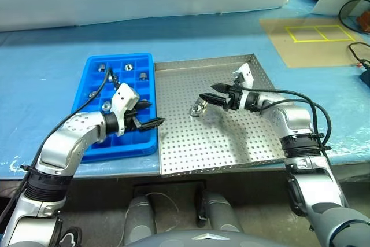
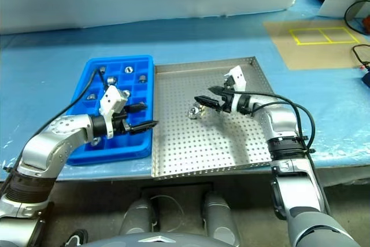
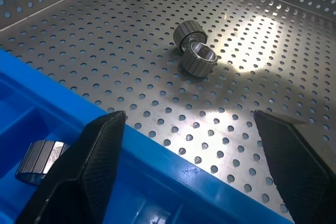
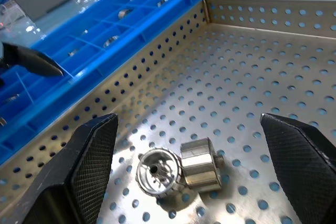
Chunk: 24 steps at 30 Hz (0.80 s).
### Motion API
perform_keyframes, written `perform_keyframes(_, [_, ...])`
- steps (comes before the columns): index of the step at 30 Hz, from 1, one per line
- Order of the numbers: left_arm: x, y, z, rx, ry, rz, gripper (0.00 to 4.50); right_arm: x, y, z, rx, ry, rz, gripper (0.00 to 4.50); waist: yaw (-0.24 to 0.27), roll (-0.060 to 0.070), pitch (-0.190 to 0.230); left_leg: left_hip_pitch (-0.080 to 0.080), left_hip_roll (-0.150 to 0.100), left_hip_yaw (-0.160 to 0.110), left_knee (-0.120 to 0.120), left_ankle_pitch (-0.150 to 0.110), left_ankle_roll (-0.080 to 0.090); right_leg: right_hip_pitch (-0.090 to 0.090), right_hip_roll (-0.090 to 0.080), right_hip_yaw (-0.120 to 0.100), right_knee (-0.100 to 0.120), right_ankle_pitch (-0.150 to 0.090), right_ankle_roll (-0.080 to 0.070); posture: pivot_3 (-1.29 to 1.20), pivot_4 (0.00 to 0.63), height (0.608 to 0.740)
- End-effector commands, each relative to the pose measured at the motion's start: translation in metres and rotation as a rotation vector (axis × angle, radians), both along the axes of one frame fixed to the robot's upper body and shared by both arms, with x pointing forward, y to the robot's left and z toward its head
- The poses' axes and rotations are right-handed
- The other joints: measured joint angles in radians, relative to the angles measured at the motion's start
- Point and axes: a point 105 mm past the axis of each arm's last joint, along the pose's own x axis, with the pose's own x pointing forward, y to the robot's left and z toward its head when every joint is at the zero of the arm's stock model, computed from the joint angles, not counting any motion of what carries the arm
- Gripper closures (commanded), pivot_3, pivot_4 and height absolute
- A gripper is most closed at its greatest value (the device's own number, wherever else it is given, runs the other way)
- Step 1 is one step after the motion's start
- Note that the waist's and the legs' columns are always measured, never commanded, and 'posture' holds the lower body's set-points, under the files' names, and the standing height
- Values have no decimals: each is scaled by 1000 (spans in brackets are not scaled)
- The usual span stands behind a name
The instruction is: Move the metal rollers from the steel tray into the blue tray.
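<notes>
The steel tray (image 1: 231, 143) is matt silver metal, its floor punched with small holes. Two rollers (image 4: 178, 171) on it are shiny ribbed metal, catching bright glints. The blue tray (image 1: 92, 65) on the left is glossy smooth plastic. The right gripper's fingers (image 4: 86, 166) are black with a fine cross-hatched, rough grip surface. The table (image 1: 46, 67) wears a thin blue sheet, slightly crinkled and sheeny.
</notes>
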Motion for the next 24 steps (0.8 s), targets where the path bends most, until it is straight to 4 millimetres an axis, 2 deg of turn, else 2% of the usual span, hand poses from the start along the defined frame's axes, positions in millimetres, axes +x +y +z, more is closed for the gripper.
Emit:
perform_keyframes(1, [1, -1, 9, 7, -41, -15, 366, -2, 1, 1, -19, -36, 8, 51, -1, 0, 0, 0, 0, 0, 0, 0, 0, 0, 0, 0, 0, 0, 0, -306, 150, 740])
perform_keyframes(4, [0, -2, 9, 4, -39, -16, 366, -12, 8, -7, -72, -49, 60, 51, 1, 0, 0, 0, 0, 0, 0, 0, 0, 0, 0, 0, 0, 0, 0, -307, 150, 740])
perform_keyframes(7, [0, -2, 8, 6, -36, -19, 366, -52, 23, -12, -112, -10, 275, 51, 2, 0, 0, -1, 0, 0, -1, 0, 0, 0, 0, 0, -1, 0, 0, -307, 150, 740])
perform_keyframes(9, [0, -2, 8, 5, -36, -19, 366, -65, 23, -18, -147, 11, 337, 51, 2, 0, 0, -1, 0, 0, -1, 0, 0, 0, 0, 0, -2, 0, 0, -307, 150, 740])
perform_keyframes(12, [1, -1, 7, 8, -37, -16, 366, -51, 17, -26, -196, -5, 269, 51, 0, 0, 0, 0, 0, 0, 0, 0, 0, 0, 0, 0, -1, 0, 0, -305, 150, 740])
perform_keyframes(16, [1, -2, 7, 8, -39, -14, 366, -31, 22, -22, -188, -64, 187, 51, -4, 0, 0, 1, 0, 0, 1, 1, -1, 0, 0, 0, 0, -3, 6, -300, 150, 740])
perform_keyframes(24, [0, 0, 8, 8, -39, -7, 366, -32, 33, -37, -199, -63, 202, 51, 1, 0, 0, -1, 0, 0, 0, 0, 0, 0, 0, 0, -1, 0, 0, -291, 150, 740])
